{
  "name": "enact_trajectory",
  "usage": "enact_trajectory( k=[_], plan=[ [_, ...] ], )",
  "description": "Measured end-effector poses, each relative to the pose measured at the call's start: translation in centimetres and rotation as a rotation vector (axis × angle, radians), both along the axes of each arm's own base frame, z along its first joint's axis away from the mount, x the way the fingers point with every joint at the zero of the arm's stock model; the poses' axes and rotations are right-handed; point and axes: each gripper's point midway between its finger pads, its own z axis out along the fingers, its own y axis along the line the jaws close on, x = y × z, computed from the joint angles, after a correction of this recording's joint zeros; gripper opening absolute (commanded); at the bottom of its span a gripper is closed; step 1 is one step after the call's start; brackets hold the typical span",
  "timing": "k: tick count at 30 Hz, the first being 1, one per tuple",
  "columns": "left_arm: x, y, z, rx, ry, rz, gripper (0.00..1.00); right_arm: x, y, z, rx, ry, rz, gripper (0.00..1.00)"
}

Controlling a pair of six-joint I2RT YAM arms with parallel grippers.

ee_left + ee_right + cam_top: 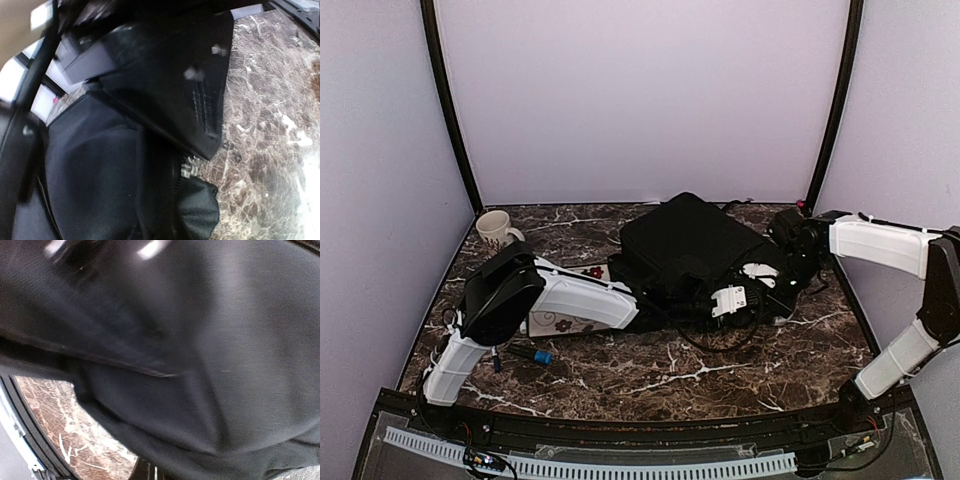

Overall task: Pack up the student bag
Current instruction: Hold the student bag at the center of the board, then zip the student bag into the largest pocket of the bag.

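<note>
The left gripper (744,290) sits low against the near right side of the student bag (685,240). In the overhead view its white parts lie among dark straps and black cable loops (712,338), and its fingers cannot be made out, so whether its jaws are apart or together cannot be told. Its wrist view is blurred. Black fabric of the bag (95,165) fills the left and middle, with a small silvery zipper piece (187,167) at a seam, and the marble table (270,140) shows on the right. The right gripper (788,240) is pressed to the near right side of the bag with its jaws together. Its wrist camera shows only folds of the black fabric (200,340) and a sliver of the tabletop (60,420) at the lower left, so whether cloth is pinched between the fingers cannot be told. The bag lies flat on the dark marble table (650,375), in the middle toward the far side, with the two arms reaching in from either side. Under the left forearm rests a flat white item with dark red flowers (560,322). Just nearer lies a small blue-tipped object (536,355). A pale mug (496,230) stands upright at the far left corner, well apart from the bag.
</note>
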Motion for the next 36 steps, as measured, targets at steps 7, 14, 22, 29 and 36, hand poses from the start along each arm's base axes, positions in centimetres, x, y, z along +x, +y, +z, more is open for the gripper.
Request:
enact_trajectory(
  k=[7, 14, 22, 29, 36],
  plan=[
    [0.2, 0.1, -0.3, 0.036, -0.016, 0.025, 0.00, 1.4, -4.3, -0.5, -0.030, 0.008, -0.104, 0.00],
    [-0.9, 2.2, -1.4, 0.064, 0.005, 0.020, 0.00, 1.9, -6.6, -2.8, -0.064, 0.045, -0.180, 0.00],
    [-1.9, 4.2, -1.4, 0.078, 0.010, 0.020, 0.00, 2.7, -8.1, -3.6, -0.080, 0.042, -0.243, 0.00],
    [-1.9, 8.2, -1.1, 0.108, 0.049, 0.061, 0.01, 3.2, -7.8, -2.5, -0.065, 0.001, -0.242, 0.00],
    [-1.3, 12.6, -1.7, 0.176, 0.123, 0.137, 0.53, 2.8, -3.5, -1.3, -0.028, -0.047, -0.114, 0.00]
  ],
)
